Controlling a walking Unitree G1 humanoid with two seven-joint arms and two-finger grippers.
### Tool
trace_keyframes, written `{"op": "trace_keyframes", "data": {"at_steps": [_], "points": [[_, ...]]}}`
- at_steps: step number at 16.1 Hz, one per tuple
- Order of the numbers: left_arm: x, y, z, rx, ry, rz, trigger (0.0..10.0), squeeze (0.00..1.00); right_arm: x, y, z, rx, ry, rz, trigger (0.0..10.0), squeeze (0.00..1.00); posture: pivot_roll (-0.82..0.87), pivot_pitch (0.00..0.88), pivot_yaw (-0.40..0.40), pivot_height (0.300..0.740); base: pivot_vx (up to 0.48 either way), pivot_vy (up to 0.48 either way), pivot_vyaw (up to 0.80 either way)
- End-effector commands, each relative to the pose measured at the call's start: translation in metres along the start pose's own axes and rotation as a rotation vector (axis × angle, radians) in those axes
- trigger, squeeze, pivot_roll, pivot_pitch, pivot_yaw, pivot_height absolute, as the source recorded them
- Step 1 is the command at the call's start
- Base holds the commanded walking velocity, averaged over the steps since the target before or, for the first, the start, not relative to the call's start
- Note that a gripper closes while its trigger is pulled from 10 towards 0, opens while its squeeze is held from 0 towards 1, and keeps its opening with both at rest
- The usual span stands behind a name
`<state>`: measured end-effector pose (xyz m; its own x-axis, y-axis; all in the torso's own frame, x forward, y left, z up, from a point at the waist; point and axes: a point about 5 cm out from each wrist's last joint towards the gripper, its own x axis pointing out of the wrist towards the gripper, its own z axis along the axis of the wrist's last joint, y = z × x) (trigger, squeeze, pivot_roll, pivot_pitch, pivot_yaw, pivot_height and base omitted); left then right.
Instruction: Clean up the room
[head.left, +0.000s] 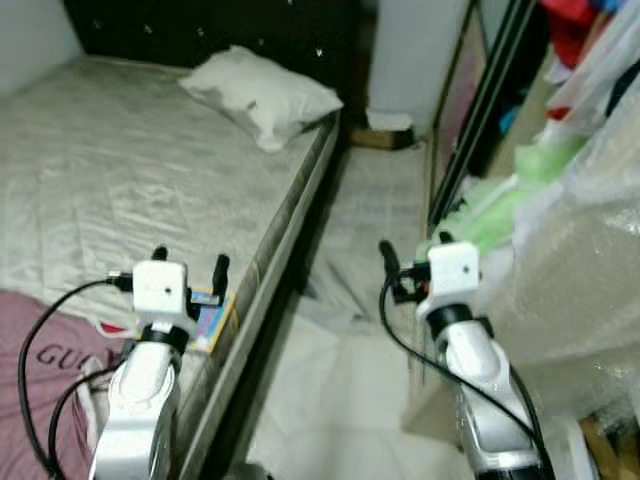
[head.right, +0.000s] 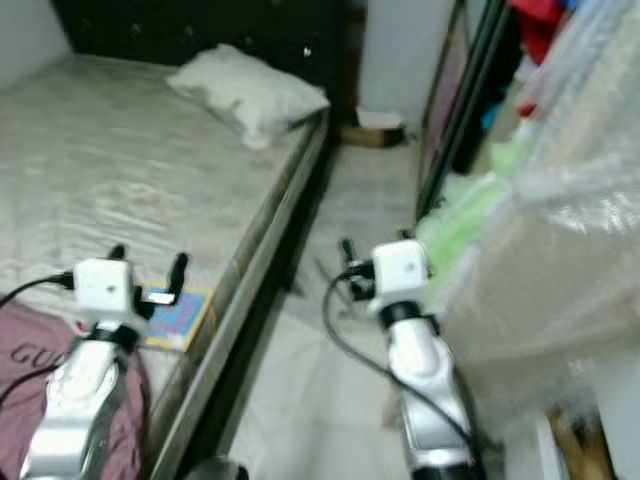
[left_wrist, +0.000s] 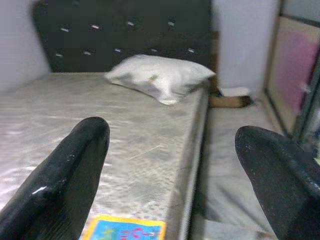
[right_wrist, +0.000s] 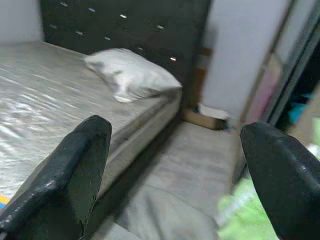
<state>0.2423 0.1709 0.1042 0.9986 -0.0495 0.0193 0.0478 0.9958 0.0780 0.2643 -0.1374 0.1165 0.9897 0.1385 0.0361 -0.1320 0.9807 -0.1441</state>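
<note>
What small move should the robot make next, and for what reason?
Probably turn the body left toward the bed and the colourful booklet at the mattress edge, with the hands kept up. The left hand's fingers are open and are held high and short of the booklet, pointing forward, while the right hand is over the floor, away from any loose item.

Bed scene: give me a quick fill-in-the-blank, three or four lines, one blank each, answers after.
1. The white pillow lies on the ____, near the dark headboard.
2. The colourful book lies at the mattress edge, just beyond the ____ tool.
3. Both tools have their fingers ____; the right tool hangs over the floor.
4. The maroon cloth lies beside the ____ arm.

Answers: bed; left; open; left
</note>
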Motion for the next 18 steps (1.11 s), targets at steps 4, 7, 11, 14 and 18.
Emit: {"op": "trace_keyframes", "data": {"at_steps": [4,7,11,14,18], "points": [[0.0016,-0.0029,0.0018,0.017,-0.001,-0.013,10.0,0.00,-0.0012,-0.0046,-0.0012,0.004,0.004,-0.020,10.0,0.00,0.01,0.000,-0.007,0.740,0.000,0.000,0.80],[0.0023,0.0003,0.0010,0.019,0.010,0.006,10.0,0.00,0.0001,-0.0027,-0.0006,0.010,0.001,-0.015,10.0,0.00,0.02,0.000,-0.007,0.740,0.000,0.000,0.80],[0.0029,0.0005,0.0011,0.026,0.012,0.004,10.0,0.00,0.0010,-0.0017,-0.0006,0.017,0.001,-0.008,10.0,0.00,0.02,0.000,-0.007,0.740,0.000,0.000,0.80],[0.0036,-0.0007,0.0009,0.024,0.016,-0.002,10.0,0.00,0.0008,-0.0015,-0.0004,0.018,0.001,-0.005,10.0,0.00,0.02,0.000,-0.005,0.740,0.000,0.000,0.80],[0.0042,-0.0020,0.0006,0.016,0.021,-0.005,10.0,0.00,0.0012,-0.0020,-0.0005,0.019,0.003,-0.002,10.0,0.00,0.02,0.000,-0.008,0.740,0.000,0.000,0.80]]}}
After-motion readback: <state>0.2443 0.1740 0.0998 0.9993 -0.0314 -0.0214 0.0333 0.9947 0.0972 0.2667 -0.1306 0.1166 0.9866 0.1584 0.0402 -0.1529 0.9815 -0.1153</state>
